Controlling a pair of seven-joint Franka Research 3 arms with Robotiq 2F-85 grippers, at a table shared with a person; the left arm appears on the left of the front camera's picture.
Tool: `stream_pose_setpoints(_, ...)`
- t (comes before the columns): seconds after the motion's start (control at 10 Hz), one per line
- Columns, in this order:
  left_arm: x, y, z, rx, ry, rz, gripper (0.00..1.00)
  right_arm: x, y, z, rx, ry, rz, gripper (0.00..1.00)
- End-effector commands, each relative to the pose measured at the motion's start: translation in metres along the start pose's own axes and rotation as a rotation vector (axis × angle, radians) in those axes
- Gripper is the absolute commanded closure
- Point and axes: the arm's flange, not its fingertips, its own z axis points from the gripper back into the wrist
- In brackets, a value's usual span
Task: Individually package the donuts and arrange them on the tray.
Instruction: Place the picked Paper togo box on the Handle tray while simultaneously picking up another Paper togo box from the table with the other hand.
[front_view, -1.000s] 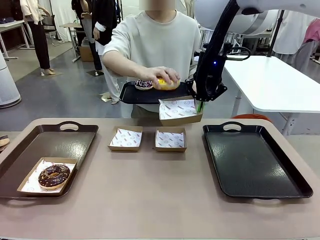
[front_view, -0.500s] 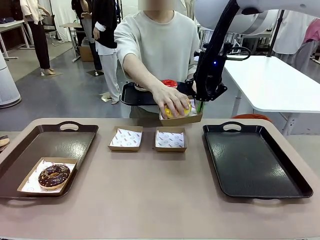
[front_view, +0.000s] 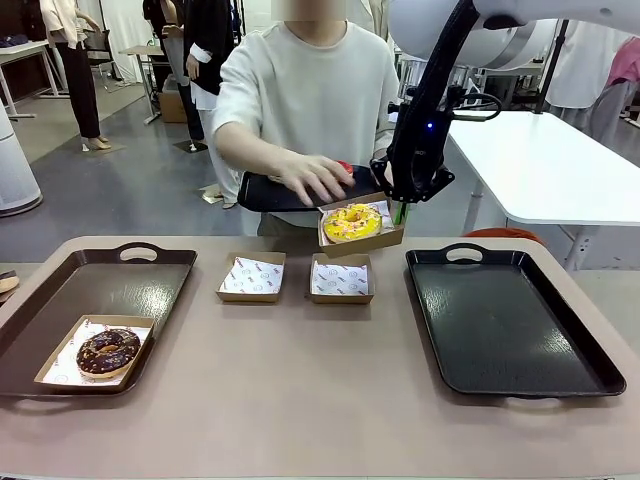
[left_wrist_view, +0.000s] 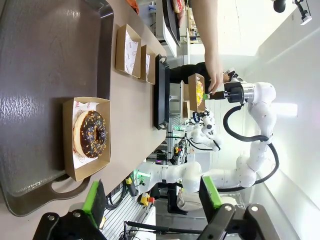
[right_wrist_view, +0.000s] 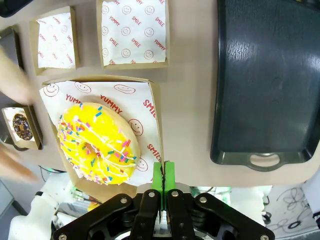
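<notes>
Bench (front_view: 300, 410): below my right end effector (right_wrist_view: 163, 175).
Grip: pinched narrow on box (right_wrist_view: 145, 107) rim, donut (right_wrist_view: 107, 150) inside.
Care: keep box level, lower onto tray (right_wrist_view: 265, 75) alongside.

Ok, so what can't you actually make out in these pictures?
- Front view: the person's hand covers most of the red donut and whatever else lies on the held tray.
- Right wrist view: there is a skin-toned blur at the left edge, likely the person's arm. The boxed chocolate donut is small here, but clear in the left wrist view.
- Front view: the left tray is cut off by the picture's left edge.
</notes>
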Motion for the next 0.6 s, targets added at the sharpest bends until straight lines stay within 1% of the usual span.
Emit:
stream_pose_setpoints(0.0, -0.0044, -0.004, -0.0002, -0.006, -0.009, 0.004, 0.02, -0.0033, -0.002, -0.001, 0.009, 0.006, 0.005, 1.0)
stream_pose_setpoints(0.5, -0.0044, -0.004, -0.0002, -0.006, -0.009, 0.004, 0.02, -0.0033, -0.002, -0.001, 0.009, 0.006, 0.005, 1.0)
